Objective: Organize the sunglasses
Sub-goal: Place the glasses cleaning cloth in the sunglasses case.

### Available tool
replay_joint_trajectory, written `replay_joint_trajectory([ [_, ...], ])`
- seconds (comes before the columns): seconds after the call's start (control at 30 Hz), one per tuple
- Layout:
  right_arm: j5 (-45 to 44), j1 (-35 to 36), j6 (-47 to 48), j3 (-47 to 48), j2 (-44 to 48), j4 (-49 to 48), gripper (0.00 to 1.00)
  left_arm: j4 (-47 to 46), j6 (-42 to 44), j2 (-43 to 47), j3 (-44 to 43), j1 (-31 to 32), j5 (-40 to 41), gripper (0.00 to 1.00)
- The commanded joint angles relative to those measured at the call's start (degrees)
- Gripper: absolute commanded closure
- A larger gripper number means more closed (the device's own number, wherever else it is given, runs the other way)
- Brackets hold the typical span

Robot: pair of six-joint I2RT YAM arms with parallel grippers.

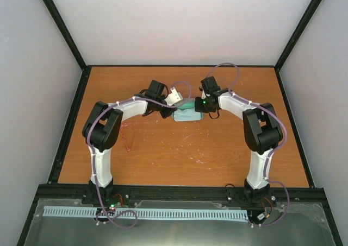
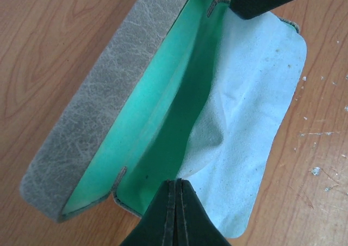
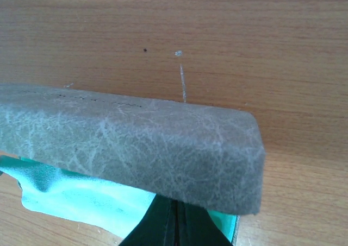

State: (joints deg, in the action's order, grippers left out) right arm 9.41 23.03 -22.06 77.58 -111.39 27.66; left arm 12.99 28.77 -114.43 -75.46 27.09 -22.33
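The sunglasses [image 1: 127, 137] lay well off to the outer side of the left gripper [image 2: 175, 189], apart from everything. That gripper's jaws were pressed together at the near rim of the open case [image 2: 157, 143], perhaps nipping the cloth [image 2: 255, 94] spread across it. Pulling away could have dragged the cloth out, or the lid [image 3: 136, 143], standing just above the tightly closed right gripper [image 3: 175, 216], might have dropped shut before the glasses went in.

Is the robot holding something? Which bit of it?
The left end effector and right end effector are shut at opposite ends of the open grey case, where the blue cloth lies. Whether they pinch cloth or rim cannot be told.
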Motion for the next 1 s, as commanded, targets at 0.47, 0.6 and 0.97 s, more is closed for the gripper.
replay_joint_trajectory([
  [0.47, -2.71, 0.29, 0.43, 3.24, -2.78, 0.93, 0.97, -0.59, 2.15, -2.61, -5.09, -1.25, -0.94, 0.99],
  [0.6, -3.53, 0.35, 0.31, 3.28, -2.94, 0.88, 0.97, -0.47, 2.20, -3.27, -5.35, -1.25, -1.01, 0.99],
  [0.97, -4.29, 0.29, 0.18, 4.78, -4.37, 1.15, 0.97, -1.25, 2.36, -4.04, -6.09, -1.28, -0.91, 1.00],
])
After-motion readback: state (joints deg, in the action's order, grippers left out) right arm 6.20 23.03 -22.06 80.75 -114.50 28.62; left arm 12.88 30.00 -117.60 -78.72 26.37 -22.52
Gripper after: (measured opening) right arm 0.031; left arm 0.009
